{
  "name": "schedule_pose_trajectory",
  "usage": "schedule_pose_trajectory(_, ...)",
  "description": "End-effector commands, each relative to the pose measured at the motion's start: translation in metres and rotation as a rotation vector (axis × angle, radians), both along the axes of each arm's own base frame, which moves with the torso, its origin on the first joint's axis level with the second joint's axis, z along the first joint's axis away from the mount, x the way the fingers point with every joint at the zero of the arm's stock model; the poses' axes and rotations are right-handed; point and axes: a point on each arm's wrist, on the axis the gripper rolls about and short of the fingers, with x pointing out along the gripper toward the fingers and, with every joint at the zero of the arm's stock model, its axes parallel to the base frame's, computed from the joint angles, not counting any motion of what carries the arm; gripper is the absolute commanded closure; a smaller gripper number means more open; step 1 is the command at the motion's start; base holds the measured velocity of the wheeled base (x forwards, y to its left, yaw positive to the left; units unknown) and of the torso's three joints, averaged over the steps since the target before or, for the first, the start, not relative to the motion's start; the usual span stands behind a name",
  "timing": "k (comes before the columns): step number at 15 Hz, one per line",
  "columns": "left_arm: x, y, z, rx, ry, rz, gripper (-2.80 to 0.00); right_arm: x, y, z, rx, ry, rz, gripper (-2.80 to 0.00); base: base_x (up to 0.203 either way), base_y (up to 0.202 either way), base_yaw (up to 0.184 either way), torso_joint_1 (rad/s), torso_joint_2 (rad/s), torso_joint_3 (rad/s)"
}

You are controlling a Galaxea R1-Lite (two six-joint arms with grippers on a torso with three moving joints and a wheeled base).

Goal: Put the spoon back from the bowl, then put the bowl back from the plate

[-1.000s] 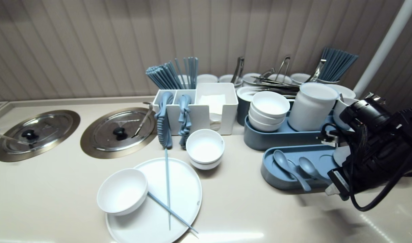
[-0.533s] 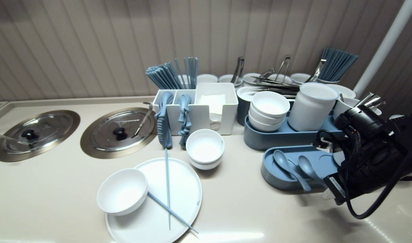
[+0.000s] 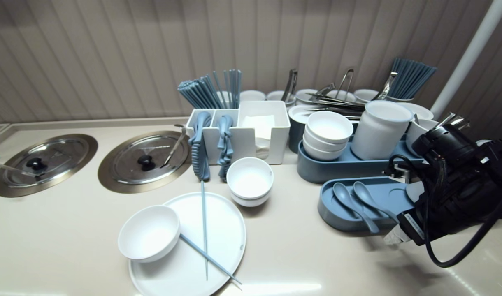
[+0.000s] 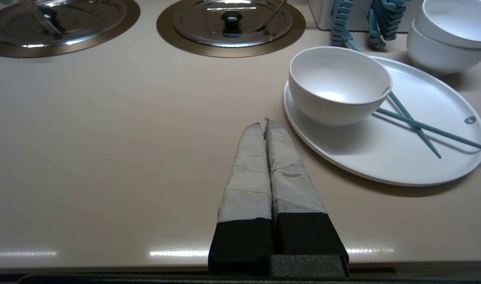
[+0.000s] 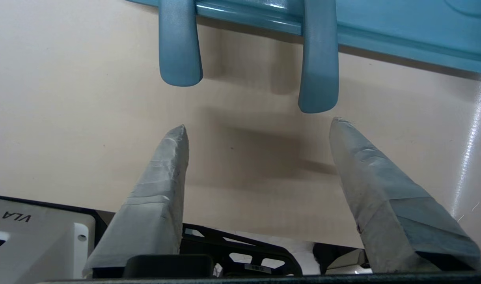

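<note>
Two blue plastic soup spoons (image 3: pixel 345 195) lie side by side in the low blue oval tray (image 3: pixel 331 216), their handles poking out over its near rim. The right fingers (image 5: pixel 157 189) hover just off that rim at the handle tips, spread wide and holding nothing.

Behind the tray, a taller blue tray (image 3: pixel 317 170) holds three stacked white bowls (image 3: pixel 327 131) and one white jar (image 3: pixel 378 129).

Left of the tray stand two more stacked white bowls (image 3: pixel 249 181). Farther left, one round white plate (image 3: pixel 226 242) carries one white bowl (image 3: pixel 149 232) and two blue chopsticks (image 3: pixel 204 234).

The left fingers (image 4: pixel 248 177), pressed together and empty, hang over the beige surface (image 3: pixel 296 255) near the plate, well apart from the tray.
</note>
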Motion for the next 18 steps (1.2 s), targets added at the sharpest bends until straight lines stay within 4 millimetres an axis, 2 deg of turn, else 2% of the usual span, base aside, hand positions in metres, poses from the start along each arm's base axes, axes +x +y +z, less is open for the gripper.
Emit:
schedule_pose_trajectory(1,0.001,0.000,-0.002,0.000,0.007,0.000,0.00,-0.001,0.000,0.001,0.000,-0.001,0.002,-2.80,0.000,0.000,0.000,0.000,0.00,0.000)
schedule_pose_trajectory(7,0.001,0.000,-0.002,0.000,0.007,-0.001,0.00,-0.002,0.001,0.003,0.000,-0.011,0.008,-2.80,0.000,0.000,0.000,0.000,0.00,0.000)
schedule_pose_trajectory(9,0.001,0.000,-0.002,0.000,0.007,0.000,0.00,-0.003,0.003,0.022,0.020,-0.084,0.010,-2.80,0.000,0.000,0.000,0.000,0.00,0.000)
schedule_pose_trajectory(12,0.001,0.000,-0.002,0.000,0.007,-0.001,0.00,-0.017,0.011,0.053,0.035,-0.149,0.057,-2.80,0.000,0.000,0.000,0.000,0.00,0.000)
schedule_pose_trajectory(13,0.001,0.000,-0.002,0.000,0.007,-0.001,0.00,-0.023,0.014,0.059,0.029,-0.149,0.076,0.00,0.000,0.000,0.000,0.000,0.00,0.000)
schedule_pose_trajectory(16,0.001,0.000,-0.002,0.000,0.007,0.000,0.00,-0.031,0.024,0.065,0.003,-0.183,0.111,0.00,0.000,0.000,0.000,0.000,0.00,0.000)
schedule_pose_trajectory(18,0.001,0.000,-0.002,0.000,0.007,0.000,0.00,-0.032,0.027,0.079,0.018,-0.227,0.123,0.00,0.000,0.000,0.000,0.000,0.00,0.000)
